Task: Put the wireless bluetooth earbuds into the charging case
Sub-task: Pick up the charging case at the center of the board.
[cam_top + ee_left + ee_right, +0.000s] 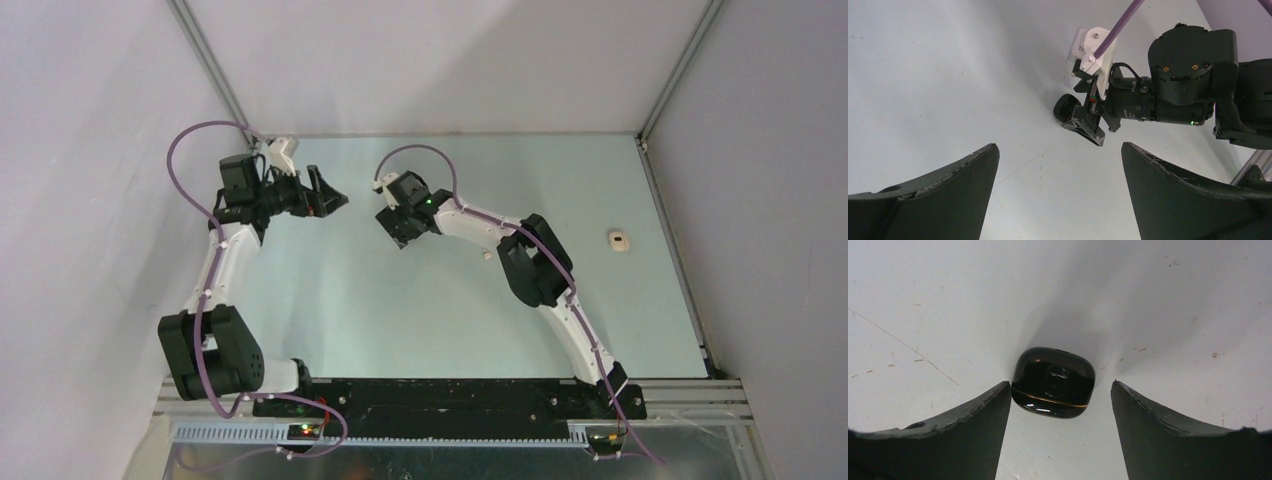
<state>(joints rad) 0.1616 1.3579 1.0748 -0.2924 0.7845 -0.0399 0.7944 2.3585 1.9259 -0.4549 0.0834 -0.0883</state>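
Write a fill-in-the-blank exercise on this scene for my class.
The glossy case between the open right gripper's tips is ____ in colour. The case's lid is ____. The left gripper, its jaws apart, holds ____. In the top view, the small off-white object lies on the ____ side of the table.
Missing words: black; closed; nothing; right.

Your light is bright and even, probably from overhead; the glossy charging case point(1053, 382) throws a soft shadow, and both wrist views soften slightly toward their bottom edges.
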